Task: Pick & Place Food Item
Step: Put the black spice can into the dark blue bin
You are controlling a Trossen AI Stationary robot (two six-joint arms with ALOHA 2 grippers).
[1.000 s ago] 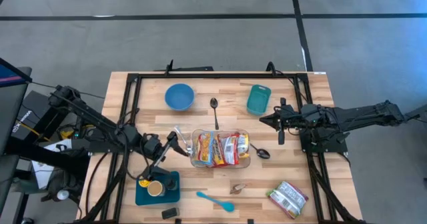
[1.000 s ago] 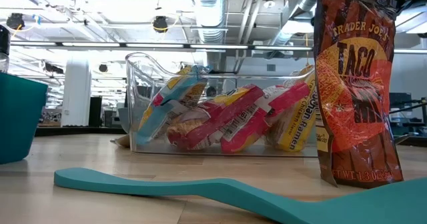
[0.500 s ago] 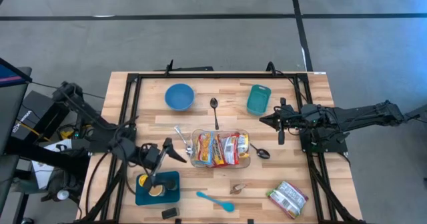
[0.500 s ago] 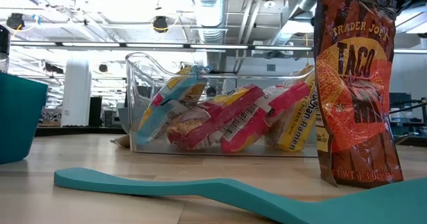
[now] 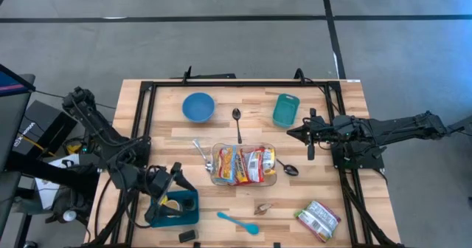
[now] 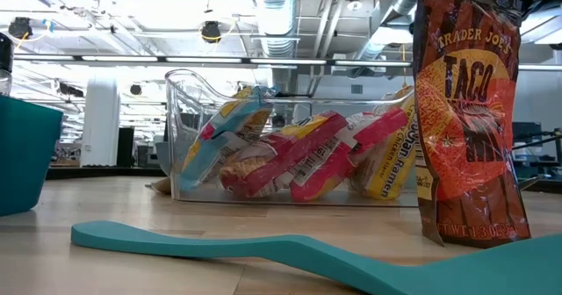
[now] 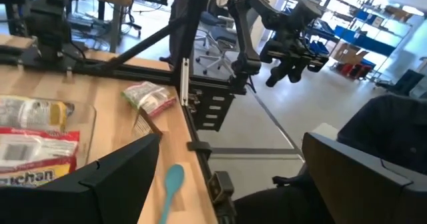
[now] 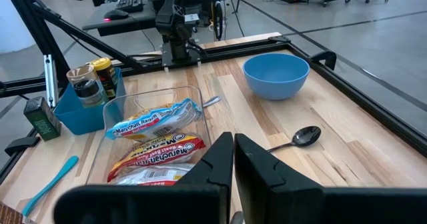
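Several glossy packets point(image 5: 244, 164), clear tub point(image 5: 215, 176)

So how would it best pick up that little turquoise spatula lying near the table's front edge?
Probably by the thin handle of the turquoise spatula, coming straight down from above. It lies flat on the table, so only a top-down pinch across the narrow handle fits.

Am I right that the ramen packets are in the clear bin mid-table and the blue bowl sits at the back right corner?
Not quite. The ramen packets do lie in the clear bin mid-table, but the high view shows the blue bowl at the back left. The back right holds a teal container.
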